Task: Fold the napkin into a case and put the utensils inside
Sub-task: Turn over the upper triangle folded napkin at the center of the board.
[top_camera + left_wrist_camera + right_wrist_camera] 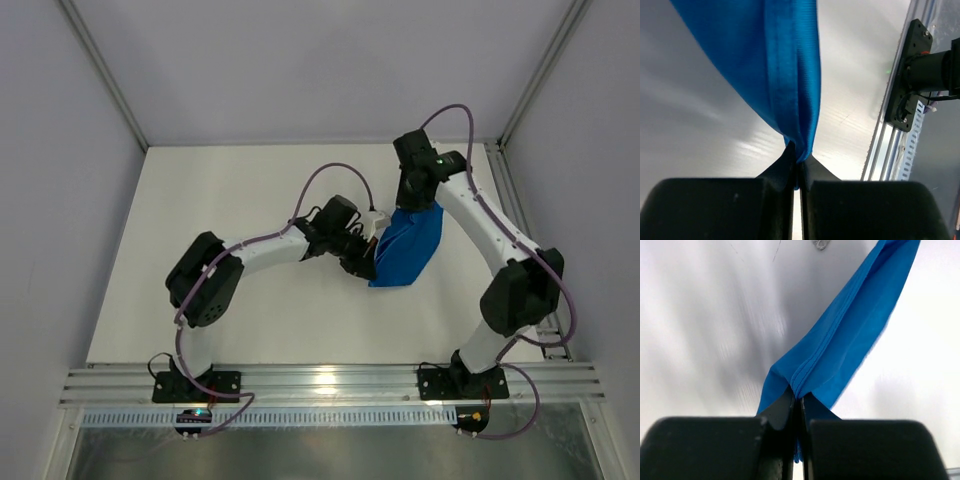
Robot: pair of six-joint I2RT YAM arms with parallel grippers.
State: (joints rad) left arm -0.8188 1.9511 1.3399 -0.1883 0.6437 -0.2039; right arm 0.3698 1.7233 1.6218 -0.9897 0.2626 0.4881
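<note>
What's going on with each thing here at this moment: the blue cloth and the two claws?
napkin: pinched at two spots, draped in loose folds between the grippers, not yet folded into a case.
left gripper: shut on the napkin's hemmed edge.
right gripper: shut on another stitched edge of the napkin.

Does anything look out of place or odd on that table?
Nothing looks spilled or broken. The only oddity is that the blue napkin isn't lying flat. It is bunched up, pinched at one end by the left tool and at another by the right tool.
</note>
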